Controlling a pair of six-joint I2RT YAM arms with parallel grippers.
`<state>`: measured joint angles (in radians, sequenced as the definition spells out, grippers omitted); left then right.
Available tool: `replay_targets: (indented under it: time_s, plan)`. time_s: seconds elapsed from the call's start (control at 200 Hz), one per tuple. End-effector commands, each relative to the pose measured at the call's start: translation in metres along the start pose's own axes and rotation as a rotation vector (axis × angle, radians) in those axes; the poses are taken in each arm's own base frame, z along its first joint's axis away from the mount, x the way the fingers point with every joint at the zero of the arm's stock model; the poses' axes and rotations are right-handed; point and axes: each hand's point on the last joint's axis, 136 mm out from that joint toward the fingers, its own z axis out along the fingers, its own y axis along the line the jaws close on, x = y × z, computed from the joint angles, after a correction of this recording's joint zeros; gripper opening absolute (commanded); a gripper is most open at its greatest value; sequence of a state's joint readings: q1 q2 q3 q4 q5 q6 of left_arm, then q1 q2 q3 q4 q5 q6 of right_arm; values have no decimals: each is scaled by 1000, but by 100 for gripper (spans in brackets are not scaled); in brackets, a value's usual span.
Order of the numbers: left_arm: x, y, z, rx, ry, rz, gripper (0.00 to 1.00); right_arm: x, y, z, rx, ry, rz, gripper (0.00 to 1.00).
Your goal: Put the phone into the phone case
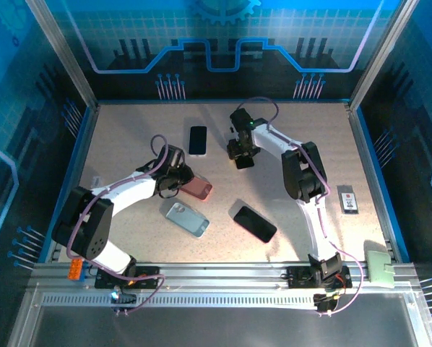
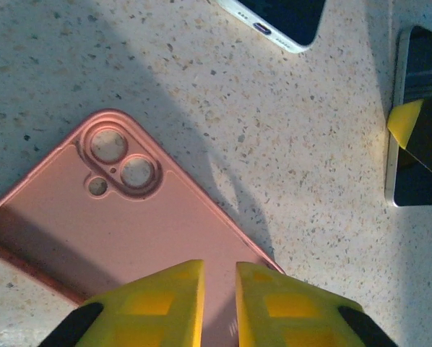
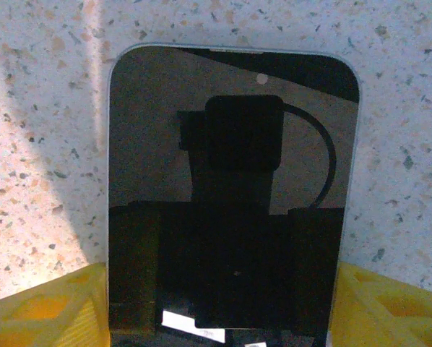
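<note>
Phone (image 3: 230, 181) flat and screen-up on the tabletop (image 3: 42, 108), straddled by the right gripper (image 3: 219, 289), one yellow finger at each long side. Spread wide and close against the edges; clamped on them or merely beside them, cannot tell. Pink case (image 2: 129, 231) open side up, apart from that phone, lens holes at the end away from the left gripper (image 2: 219, 278). Nearly closed there, only a thin slit between the fingers, poised at the case's near rim (pinching the wall or just hovering over it: cannot tell).

Plenty to go wrong from here:

- Could lose the phone on lifting, with smooth sides and little edge to catch.
- Could tip it if the hold sits off-centre, so one corner drags on the tabletop.
- Could bring it down askew over the case, so a corner rides on the rim instead of seating.
- Could send the light case sliding away if not pinned firmly at the rim.
- Could mismatch the pair, too. A white phone (image 1: 197, 139), a dark phone (image 1: 254, 223) and a grey-blue case (image 1: 187, 218) also lying about, so no certainty of fit between this phone and the pink case.
</note>
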<state>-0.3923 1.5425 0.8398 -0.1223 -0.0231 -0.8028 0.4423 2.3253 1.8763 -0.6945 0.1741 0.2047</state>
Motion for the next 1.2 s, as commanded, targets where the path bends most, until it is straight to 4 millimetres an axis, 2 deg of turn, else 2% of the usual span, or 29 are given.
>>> replay_targets:
  time_s: [0.0, 0.125, 0.29, 0.44, 0.82, 1.026, 1.196]
  plan:
    - [-9, -17, -9, 36, -32, 41, 23, 32, 7, -11, -34, 99, -71, 68]
    - [-14, -28, -6, 61, -40, 48, 23, 34, 12, -27, -78, 92, -88, 68]
    - [-20, -44, 1, 96, -36, 52, 24, 43, 18, -38, -123, 97, -101, 68]
    - [-24, -56, 11, 126, -19, 56, 35, 47, 23, -48, -163, 85, -93, 68]
    - [-19, -90, 40, 249, 54, 32, 44, 52, 30, -75, -221, 50, -77, 67]
    - [-12, -119, 49, 340, 90, 59, 48, 54, 39, -85, -265, 44, -73, 67]
    - [-11, -130, 54, 381, 95, 56, 52, 53, 43, -91, -289, 38, -66, 67]
